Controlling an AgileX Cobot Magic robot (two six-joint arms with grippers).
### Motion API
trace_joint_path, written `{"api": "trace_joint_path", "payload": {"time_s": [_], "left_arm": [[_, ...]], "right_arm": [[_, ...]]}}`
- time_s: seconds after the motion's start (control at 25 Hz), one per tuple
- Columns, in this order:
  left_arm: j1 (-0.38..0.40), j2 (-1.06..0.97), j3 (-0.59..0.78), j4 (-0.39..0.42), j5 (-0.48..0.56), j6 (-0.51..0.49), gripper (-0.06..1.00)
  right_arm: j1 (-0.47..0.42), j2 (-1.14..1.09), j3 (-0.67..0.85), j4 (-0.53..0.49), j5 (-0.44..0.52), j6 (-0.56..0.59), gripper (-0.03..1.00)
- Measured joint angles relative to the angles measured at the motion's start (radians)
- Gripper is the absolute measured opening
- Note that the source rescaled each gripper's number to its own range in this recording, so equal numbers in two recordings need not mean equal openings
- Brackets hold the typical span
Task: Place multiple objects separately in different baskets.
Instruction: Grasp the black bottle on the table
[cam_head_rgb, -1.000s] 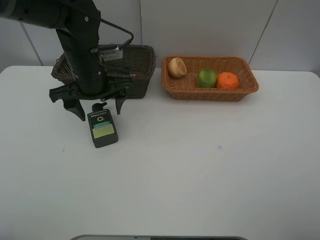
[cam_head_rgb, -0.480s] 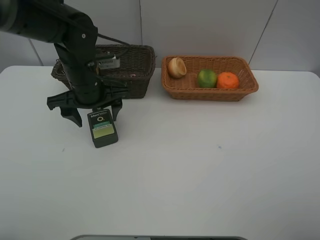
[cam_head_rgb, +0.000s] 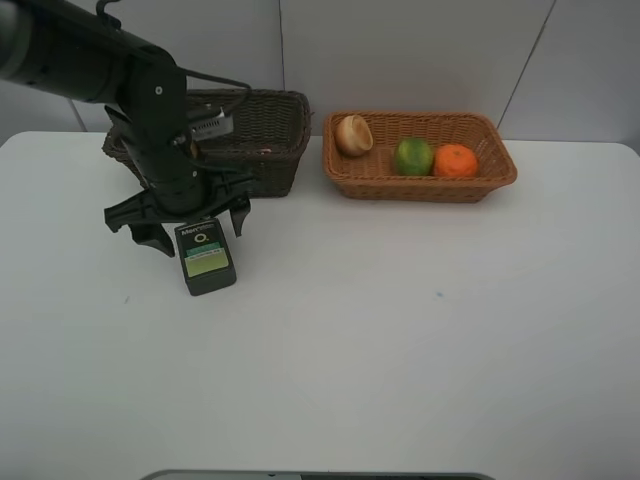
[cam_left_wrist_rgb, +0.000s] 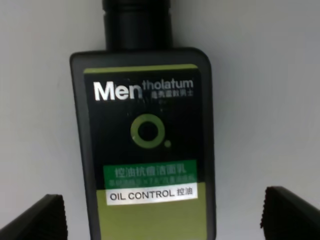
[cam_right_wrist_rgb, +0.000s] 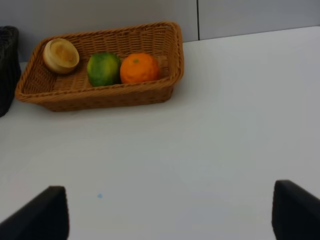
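The flat dark-green labelled bottle (cam_head_rgb: 205, 259) lies on the white table in front of the dark brown basket (cam_head_rgb: 272, 160). My left gripper (cam_head_rgb: 196, 231) is open just above the bottle's cap end, one finger on each side. In the left wrist view the bottle (cam_left_wrist_rgb: 145, 145) fills the frame between the open fingertips (cam_left_wrist_rgb: 40, 220). The tan basket (cam_head_rgb: 420, 188) holds a pale peach-like fruit (cam_head_rgb: 353, 135), a green fruit (cam_head_rgb: 413, 156) and an orange (cam_head_rgb: 456, 160). My right gripper (cam_right_wrist_rgb: 167, 215) is open and empty over bare table. The pink bottle and the mauve cup are out of view.
The two baskets stand side by side at the table's far edge against a grey wall. In the right wrist view the tan basket (cam_right_wrist_rgb: 100, 97) lies ahead, with the dark basket's corner (cam_right_wrist_rgb: 5, 70) at the frame's edge.
My left arm has come down and settled closer over the bottle, fingers still open. The bottle and the fruits have not moved.
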Motion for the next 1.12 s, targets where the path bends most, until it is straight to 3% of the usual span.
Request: {"api": "trace_joint_path", "payload": {"time_s": [1.12], "left_arm": [[0.02, 0.114, 0.005, 0.021, -0.091, -0.014, 1.0]], "right_arm": [[0.0, 0.0, 0.0, 0.0, 0.0, 0.0, 0.84]]}}
